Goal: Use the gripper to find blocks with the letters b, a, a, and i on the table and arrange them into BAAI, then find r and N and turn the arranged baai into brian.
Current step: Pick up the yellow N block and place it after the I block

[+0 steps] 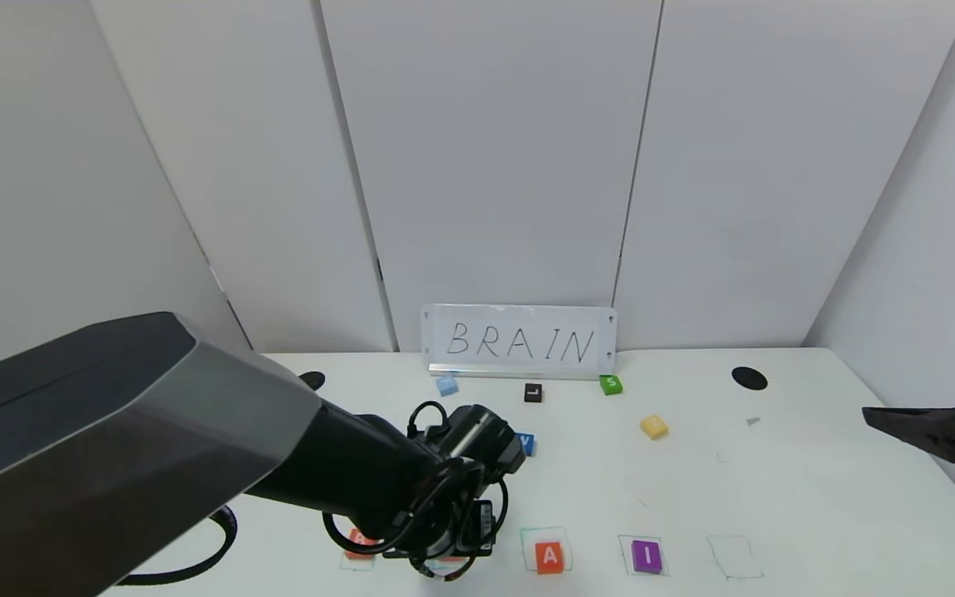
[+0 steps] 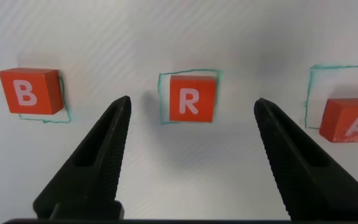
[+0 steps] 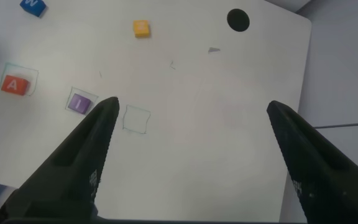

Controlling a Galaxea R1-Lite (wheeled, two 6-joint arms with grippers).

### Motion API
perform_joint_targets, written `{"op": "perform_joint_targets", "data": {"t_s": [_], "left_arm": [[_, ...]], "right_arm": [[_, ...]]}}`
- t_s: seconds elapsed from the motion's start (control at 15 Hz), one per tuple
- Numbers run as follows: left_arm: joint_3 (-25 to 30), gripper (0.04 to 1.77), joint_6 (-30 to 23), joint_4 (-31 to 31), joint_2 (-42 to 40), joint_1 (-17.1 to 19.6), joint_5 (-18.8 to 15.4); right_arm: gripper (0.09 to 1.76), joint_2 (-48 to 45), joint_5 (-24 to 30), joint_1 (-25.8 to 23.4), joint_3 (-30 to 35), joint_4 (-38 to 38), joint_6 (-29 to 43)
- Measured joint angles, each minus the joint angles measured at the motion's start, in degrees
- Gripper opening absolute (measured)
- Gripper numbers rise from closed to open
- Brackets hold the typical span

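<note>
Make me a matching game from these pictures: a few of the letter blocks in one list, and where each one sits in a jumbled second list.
Things:
1. R block
2. I block
3. yellow block
4. S block

Places:
a. right beside the sign, at its right end
b. loose on the table, outside any green square
c. between the open left gripper's fingers, untouched
d. in the green square next to the empty one

Pairs: 1-c, 2-d, 3-b, 4-a

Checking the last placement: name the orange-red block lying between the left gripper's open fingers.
The R block, centred between the left gripper fingers; the B block and A block lie outside them.
</note>
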Motion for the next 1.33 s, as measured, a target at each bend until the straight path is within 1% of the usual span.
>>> {"op": "perform_joint_targets", "data": {"t_s": [0.27, 0.53, 0.73, 0.93, 1.07, 1.2, 1.33], "left_arm": [[0.11, 1.54, 5.29, 0.24, -5.56, -0.01, -0.27], [0.09, 1.61, 14.24, 5.50, -12.53, 0.57, -0.98], [0.20, 1.64, 18.62, 7.01, -18.35, 2.30, -4.53], [1.88, 1.67, 23.47, 7.25, -24.70, 4.93, -5.90], [3.46, 1.68, 26.23, 7.33, -28.81, 6.06, -6.38], [4.63, 1.69, 27.19, 7.58, -32.38, 7.08, -7.90], [5.05, 1.69, 29.14, 7.66, -35.50, 9.81, -9.98]], "right_arm": [[1.71, 0.32, 0.00, 0.13, 0.18, -0.04, 0.05], [1.71, 1.43, 0.05, 0.77, 0.40, -0.02, 0.27], [1.71, 2.19, 0.16, 1.10, 0.44, 0.07, 0.49], [1.71, 3.17, 0.85, 1.44, 0.44, 0.09, 0.76], [1.71, 4.60, 1.76, 1.55, -0.11, 0.33, 0.87], [1.71, 6.34, 2.88, 1.57, -1.90, 2.22, 1.08], [1.71, 8.16, 3.08, 1.62, -4.83, 5.30, 1.32]]}}
